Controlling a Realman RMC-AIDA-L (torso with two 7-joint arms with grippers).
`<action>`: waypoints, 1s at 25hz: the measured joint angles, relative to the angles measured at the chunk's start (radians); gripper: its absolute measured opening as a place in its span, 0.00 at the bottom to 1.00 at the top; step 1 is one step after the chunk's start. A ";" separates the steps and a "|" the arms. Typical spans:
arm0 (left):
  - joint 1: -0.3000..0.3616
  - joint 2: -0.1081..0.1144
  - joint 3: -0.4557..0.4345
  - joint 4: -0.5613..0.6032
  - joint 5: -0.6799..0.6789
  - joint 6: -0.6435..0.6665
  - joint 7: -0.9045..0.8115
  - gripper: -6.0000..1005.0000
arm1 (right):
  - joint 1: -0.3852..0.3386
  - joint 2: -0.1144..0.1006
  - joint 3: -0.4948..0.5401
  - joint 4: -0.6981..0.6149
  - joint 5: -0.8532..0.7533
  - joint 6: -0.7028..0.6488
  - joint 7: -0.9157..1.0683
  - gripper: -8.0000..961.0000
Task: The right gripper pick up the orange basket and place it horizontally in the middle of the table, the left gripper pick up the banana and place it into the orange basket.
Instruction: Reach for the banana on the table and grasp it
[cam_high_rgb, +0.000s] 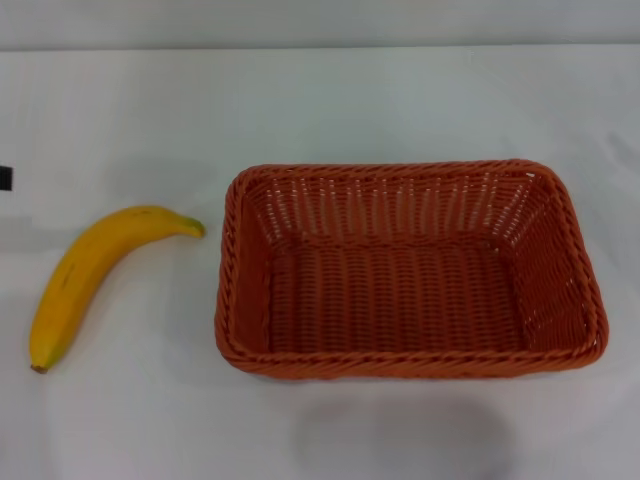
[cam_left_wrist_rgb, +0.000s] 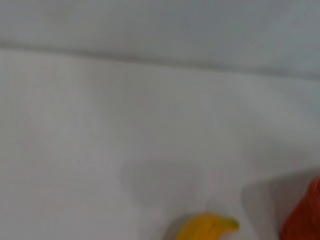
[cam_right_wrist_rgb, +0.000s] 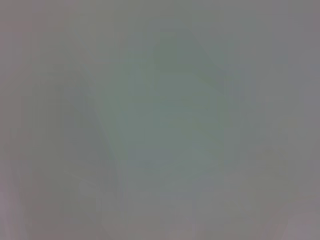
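Observation:
The orange basket (cam_high_rgb: 405, 270) lies lengthwise across the middle of the white table (cam_high_rgb: 320, 100), upright and with nothing in it. To its left the yellow banana (cam_high_rgb: 95, 275) rests flat on the table, its greenish stem tip pointing toward the basket and a small gap between them. A dark bit of my left gripper (cam_high_rgb: 4, 178) shows at the left edge, above the banana and apart from it. The left wrist view catches the banana's stem end (cam_left_wrist_rgb: 207, 227) and a corner of the basket (cam_left_wrist_rgb: 305, 215). My right gripper is out of view; its wrist view shows only plain grey.
The table's far edge (cam_high_rgb: 320, 47) meets a pale wall at the top of the head view. Bare white tabletop surrounds the basket and banana on all sides.

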 joint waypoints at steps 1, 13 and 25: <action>-0.026 0.001 0.001 0.000 0.056 -0.004 -0.001 0.75 | -0.002 0.001 0.001 0.002 0.005 0.009 -0.003 0.79; -0.207 -0.100 0.001 0.079 0.432 -0.209 -0.001 0.74 | -0.012 0.002 0.009 0.059 0.025 0.025 -0.037 0.79; -0.251 -0.189 0.000 0.161 0.550 -0.395 -0.071 0.84 | -0.018 0.001 0.009 0.070 0.025 0.020 -0.039 0.79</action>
